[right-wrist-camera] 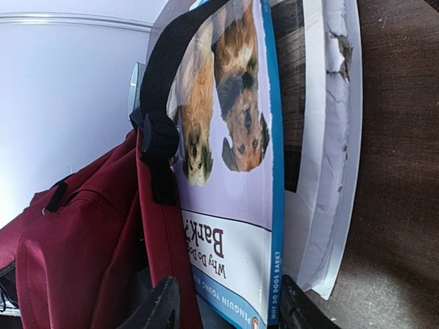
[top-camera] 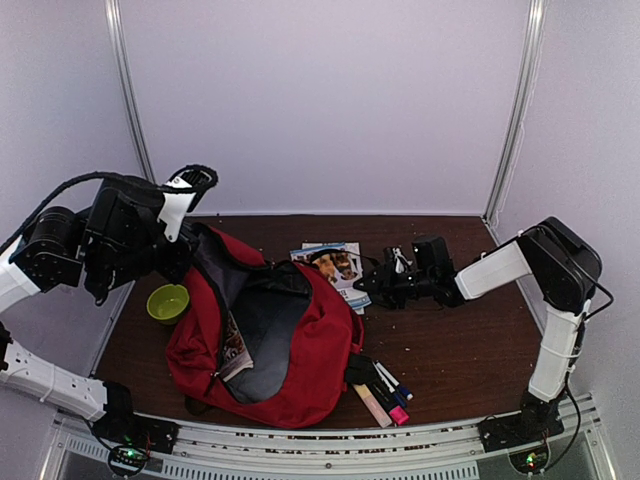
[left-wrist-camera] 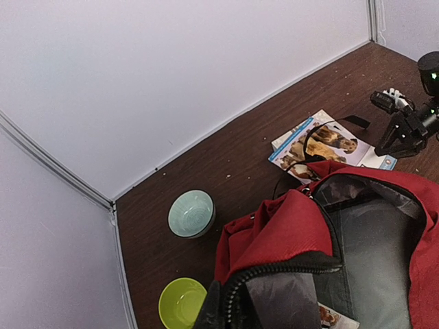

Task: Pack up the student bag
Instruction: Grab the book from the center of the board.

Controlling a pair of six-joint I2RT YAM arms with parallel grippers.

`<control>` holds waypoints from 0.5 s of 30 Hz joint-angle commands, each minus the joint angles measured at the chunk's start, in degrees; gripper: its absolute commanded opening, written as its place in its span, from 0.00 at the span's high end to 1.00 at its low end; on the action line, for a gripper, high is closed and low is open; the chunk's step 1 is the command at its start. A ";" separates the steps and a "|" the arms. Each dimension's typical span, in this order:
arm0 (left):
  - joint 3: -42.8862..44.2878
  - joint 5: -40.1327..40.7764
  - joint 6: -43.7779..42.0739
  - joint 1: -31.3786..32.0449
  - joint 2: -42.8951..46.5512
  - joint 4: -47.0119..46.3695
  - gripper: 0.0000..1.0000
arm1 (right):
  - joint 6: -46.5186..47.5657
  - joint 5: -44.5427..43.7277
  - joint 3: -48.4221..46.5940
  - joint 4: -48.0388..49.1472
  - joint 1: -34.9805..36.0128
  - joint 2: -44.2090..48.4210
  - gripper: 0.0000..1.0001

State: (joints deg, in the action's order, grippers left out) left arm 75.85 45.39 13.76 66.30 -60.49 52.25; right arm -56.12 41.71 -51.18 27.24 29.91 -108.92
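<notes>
Right wrist view: the right gripper shows two dark fingers at the bottom of the frame. They stand about half apart, with the near end of a children's book lying between them. Whether they press on it cannot be told. Its cover carries two dogs and, upside down from here, the title "Why Do Dogs Bark?". The blue spine beside the right-hand finger reads "WHY DO DOGS BARK?" and the blue band along the cover's near edge "PENGUIN YOUNG", the rest being cut off. A worn white booklet lies under the book, on the side of the right-hand finger. On the other side the student bag crowds against the left-hand finger, and one of its black straps runs across the cover ahead of the jaws. From the top external camera the red bag lies open in the middle of the dark wooden table, between the two grippers. A printed booklet lies in its grey-lined mouth. The left gripper is closed on the bag's raised zip rim, so the opening hangs below and ahead of those jaws. A lime bowl sits just beneath that gripper, a pale teal bowl lies beyond it, and a cluster of markers lies nearer than the right jaws, against the bag.
</notes>
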 commanded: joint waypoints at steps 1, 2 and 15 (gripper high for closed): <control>1.67 -0.12 -0.83 -0.39 0.63 -3.44 1.00 | 5.51 -3.40 -1.96 -10.18 0.39 -1.64 0.50; 1.67 -0.12 -0.88 -0.39 0.59 -3.54 1.00 | 6.30 -3.66 -2.46 -11.46 0.40 -1.89 0.48; 1.19 -0.49 -1.22 -0.39 1.15 -3.51 1.00 | 14.75 -11.04 -2.35 -24.28 0.41 4.17 0.56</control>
State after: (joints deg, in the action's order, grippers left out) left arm 75.88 44.77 13.30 66.30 -60.38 52.07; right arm -45.15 35.22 -55.37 12.01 30.20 -107.79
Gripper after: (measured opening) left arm 0.025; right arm 0.484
